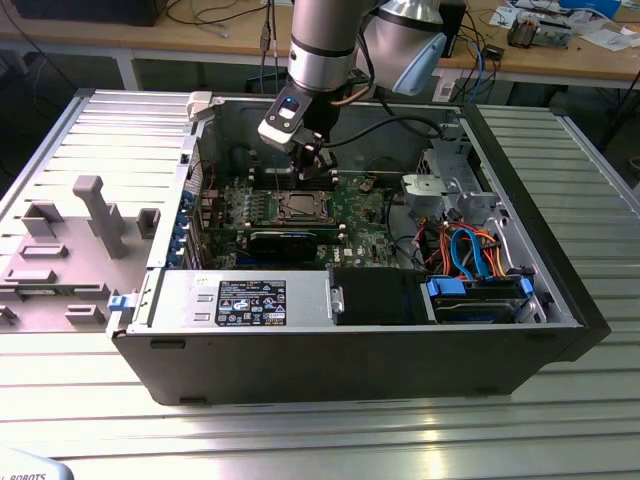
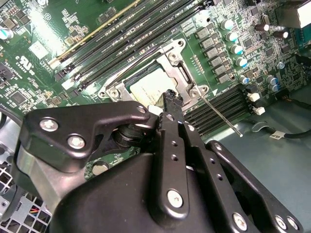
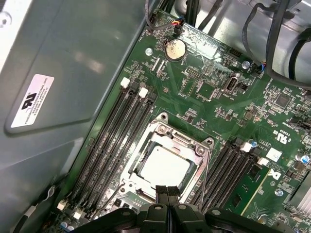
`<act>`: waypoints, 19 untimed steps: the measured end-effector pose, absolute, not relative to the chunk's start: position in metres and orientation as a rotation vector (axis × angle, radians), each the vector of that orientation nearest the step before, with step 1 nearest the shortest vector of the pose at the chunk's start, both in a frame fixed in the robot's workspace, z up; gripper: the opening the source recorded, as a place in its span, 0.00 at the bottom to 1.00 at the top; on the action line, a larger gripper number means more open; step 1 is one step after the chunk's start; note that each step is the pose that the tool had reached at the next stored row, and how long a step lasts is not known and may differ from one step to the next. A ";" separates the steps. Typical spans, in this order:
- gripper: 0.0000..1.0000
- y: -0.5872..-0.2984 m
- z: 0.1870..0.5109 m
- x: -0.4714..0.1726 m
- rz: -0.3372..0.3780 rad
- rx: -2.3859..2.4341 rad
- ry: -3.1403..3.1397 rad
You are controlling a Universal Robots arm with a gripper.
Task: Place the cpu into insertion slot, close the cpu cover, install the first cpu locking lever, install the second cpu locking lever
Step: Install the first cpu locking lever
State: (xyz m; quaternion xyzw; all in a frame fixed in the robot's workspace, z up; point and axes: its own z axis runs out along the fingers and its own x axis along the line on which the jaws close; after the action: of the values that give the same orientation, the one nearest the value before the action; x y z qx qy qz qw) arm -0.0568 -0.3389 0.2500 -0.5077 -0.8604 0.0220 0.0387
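The small flat square cpu with its silvery-grey top [image 3: 164, 167] sits in the square metal-rimmed insertion slot [image 1: 300, 207]. The slot is near the middle of the green circuit board [image 3: 218, 97], between two banks of long black memory slots [image 3: 116, 136]. The thin silvery cpu cover frame [image 3: 187, 141] looks to lie flat around the chip, so I take placing and closing as done.

I judge the locking levers to be the step in hand. In the second wrist view a thin silvery lever rod [image 2: 221, 116] juts from a corner of the slot out over the memory slots and does not look tucked under a catch. I cannot tell which of the two levers it is, nor whether the other is latched.

My black end effector [image 3: 166, 191] has its two fingers pressed together with nothing between them. The tips are at the rim of the slot, just beside the chip; I cannot tell whether they touch the metal.

Working a rod this thin calls, I think, for a closed tip set squarely on it and a steady push down and sideways, so that the tip neither slips off nor scrapes the board.

My arm comes down over the far wall of the open grey computer case [image 1: 350, 360], which stands on the ribbed metal counter [image 1: 300, 430]. The wrist is nearly upright, with the fingers pointing down into the case.
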 end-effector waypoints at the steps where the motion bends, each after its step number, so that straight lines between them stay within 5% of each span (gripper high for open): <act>1: 0.11 -0.339 0.250 -0.057 0.067 -1.555 -2.639; 19: 0.11 -0.339 0.250 -0.057 0.070 -1.502 -2.671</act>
State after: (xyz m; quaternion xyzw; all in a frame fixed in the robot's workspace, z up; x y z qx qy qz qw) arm -0.0568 -0.3389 0.2500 -0.4896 -0.8708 0.0228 0.0382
